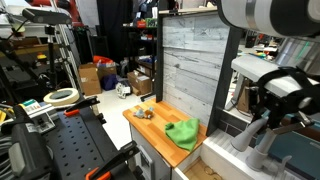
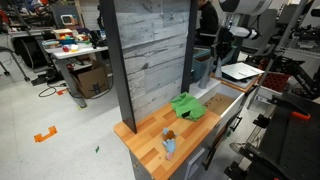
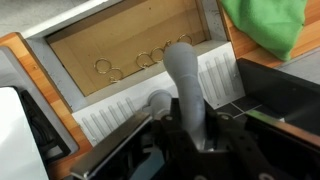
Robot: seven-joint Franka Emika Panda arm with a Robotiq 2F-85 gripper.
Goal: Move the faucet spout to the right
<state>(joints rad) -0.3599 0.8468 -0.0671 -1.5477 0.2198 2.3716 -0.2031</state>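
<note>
Wrist view: the faucet spout [image 3: 183, 75] rises over the sink [image 3: 85, 45], just off the worktop's [image 2: 145, 130] sink-side edge. The gripper [image 3: 195, 128] is wide open, jaws well apart on both sides of the tube, not clamped on it. To swing right: hold firm, follow an arc about the base, no straight sideways pull. Green cloth [image 3: 265, 25] lies at that edge, small items [image 2: 168, 142] sit at the far corner. Wooden top, grey plank backboard [image 2: 150, 50], cluttered workshop around.
</note>
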